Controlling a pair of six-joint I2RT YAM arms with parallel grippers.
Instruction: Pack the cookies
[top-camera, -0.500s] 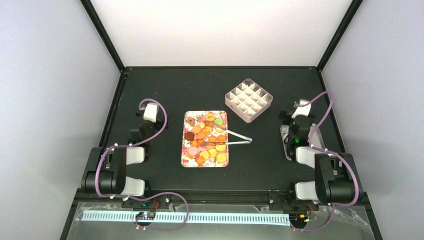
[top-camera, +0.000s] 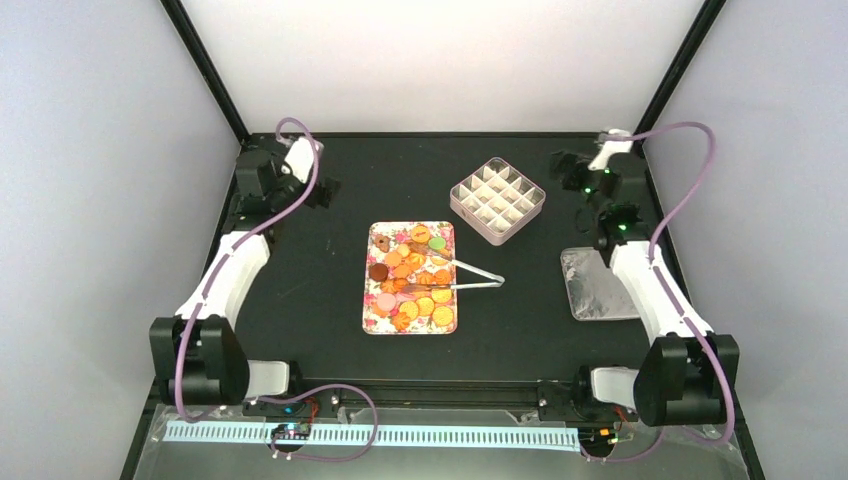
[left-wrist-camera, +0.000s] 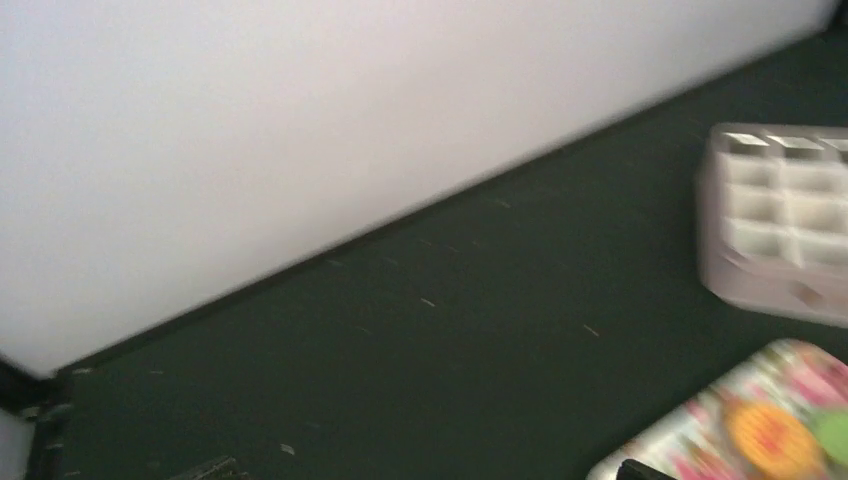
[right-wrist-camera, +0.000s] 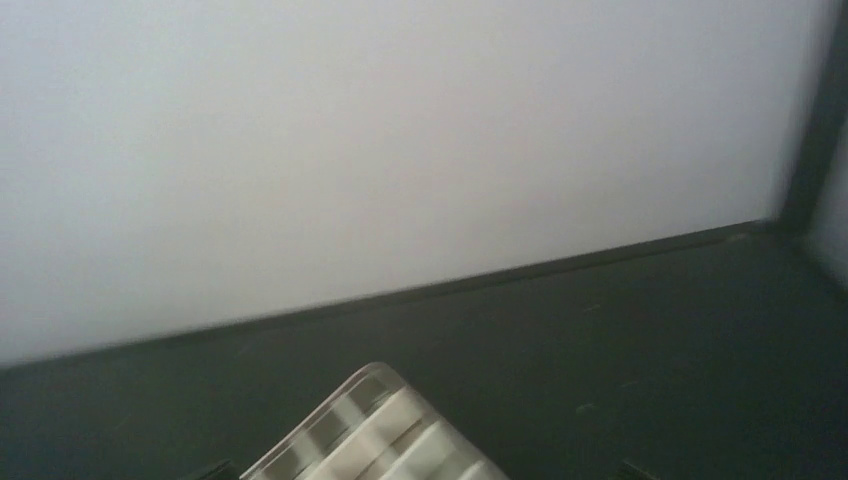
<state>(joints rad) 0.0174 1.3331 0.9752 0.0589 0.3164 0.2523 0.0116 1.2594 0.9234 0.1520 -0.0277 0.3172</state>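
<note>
Left pincer (top-camera: 322, 189), right pincer (top-camera: 562, 168) agape, at far corners.

- Top view: bright, even, diffuse light; the wall (top-camera: 440, 60) at 12 o'clock is almost blown out, while the black table (top-camera: 300, 210) stays dark with only faint shadows.
- Top view is sharp; the cookies (top-camera: 415, 285) read clearly, and the foil (top-camera: 597, 285) at 3 o'clock gives a dull glare.
- Left wrist view: blurred, with the box (left-wrist-camera: 780, 220) at 3 o'clock and the tray (left-wrist-camera: 700, 440) at 5 o'clock smeared.
- Right wrist view: soft and hazy throughout.
</note>
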